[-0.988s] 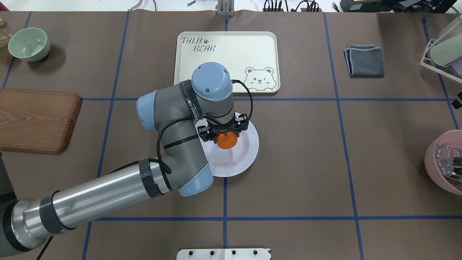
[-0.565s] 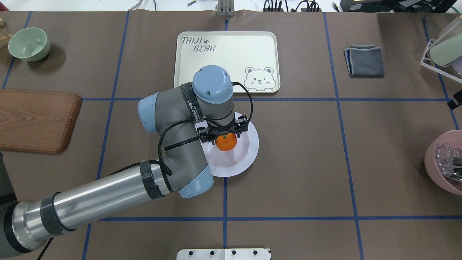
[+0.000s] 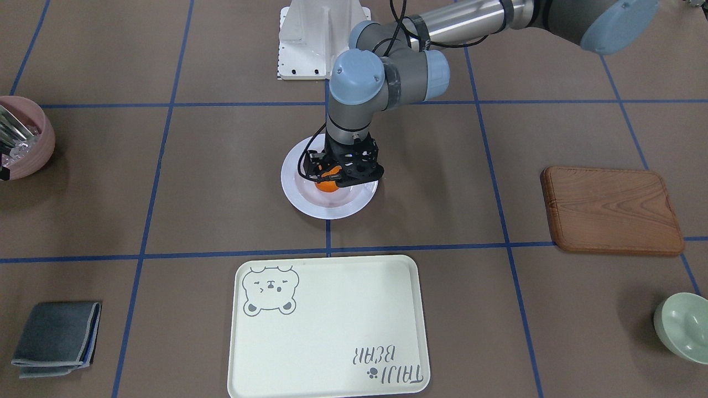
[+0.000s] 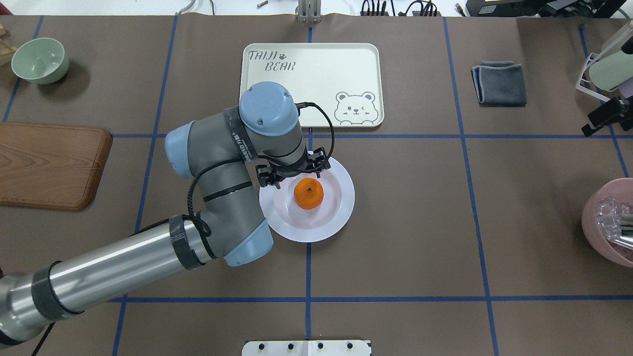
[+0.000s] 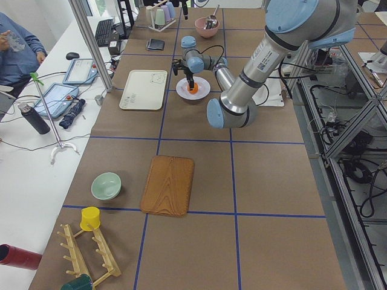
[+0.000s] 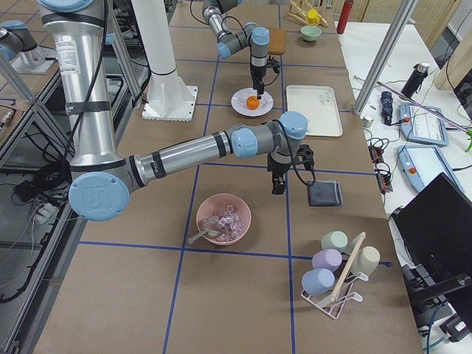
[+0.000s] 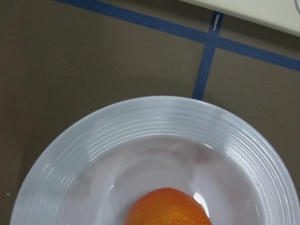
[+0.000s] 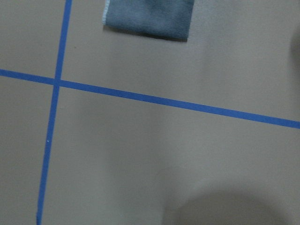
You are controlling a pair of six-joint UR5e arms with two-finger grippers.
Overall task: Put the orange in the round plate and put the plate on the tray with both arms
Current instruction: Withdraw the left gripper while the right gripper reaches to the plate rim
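Now that the orange [image 4: 308, 193] lies loose in the ctr of the round plate [image 4: 341, 213], step 1 of 2 looks done. The step in hand is the let-go & pull-back. The left end effector [image 4: 293, 174] hangs above the plate w/ fingers spread and nothing btwn them. The orange is below it, slightly to its right. The tray [image 4: 316, 79] lies ahead of that end effector, away from the robot. It's apart from the plate, w/ a blue tape line btwn them, and nothing's on it.

The right end effector [image 4: 600, 116] is only a black shape far off to the right of the left one, near a folded grey cloth [image 4: 500, 83]. It's spread; its wrist cam shows just bare surface [image 4: 420, 222], tape & cloth edge.

Next, prob.: both arms take the plate by opposite rims. The left end effector drops to the rim on its own side; the right one must first travel in across the surface. It calls for a level lift at matched speed, else the orange rolls. The rim is glossy, so the grip may slip.

Vs. 1.0 s ago: the left end effector then straddled the orange & hid just its top edge, and 0.6 s ago was much the same. Now it's lifted clear & drifted left, so the orange is fully in view. Plate & tray are unmoved. The right end effector has come further into frame.
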